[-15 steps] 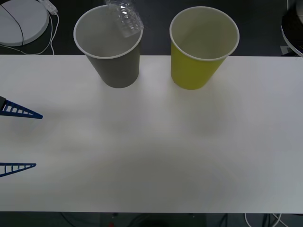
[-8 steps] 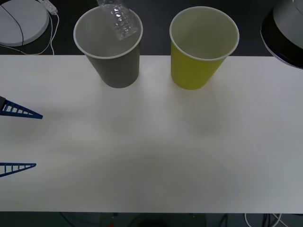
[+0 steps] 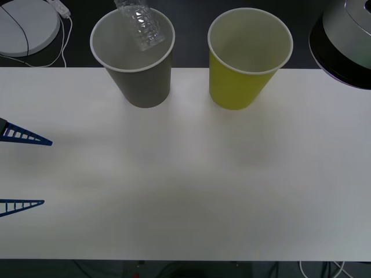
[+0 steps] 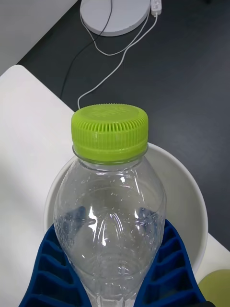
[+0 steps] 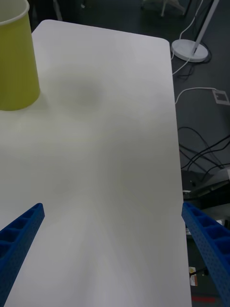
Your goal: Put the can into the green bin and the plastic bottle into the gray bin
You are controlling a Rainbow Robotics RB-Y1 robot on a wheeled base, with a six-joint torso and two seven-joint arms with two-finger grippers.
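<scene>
Spanning front view, white table (image 3: 185, 185) carried gray bin (image 3: 134, 61) beside green bin (image 3: 246, 58). Left gripper (image 3: 23, 172) parked wide at table's left edge. Right gripper (image 4: 115, 268) clamped plastic bottle (image 4: 111, 206) above gray bin's mouth.

Even, bright overhead light washes the white table (image 3: 191, 174) nearly flat, leaving soft, faint shadows near the bases of the gray bin (image 3: 139, 63) and the green bin (image 3: 243, 63). Small glints mark the plastic bottle (image 4: 110, 211); the floor beyond the table stays dark.
</scene>
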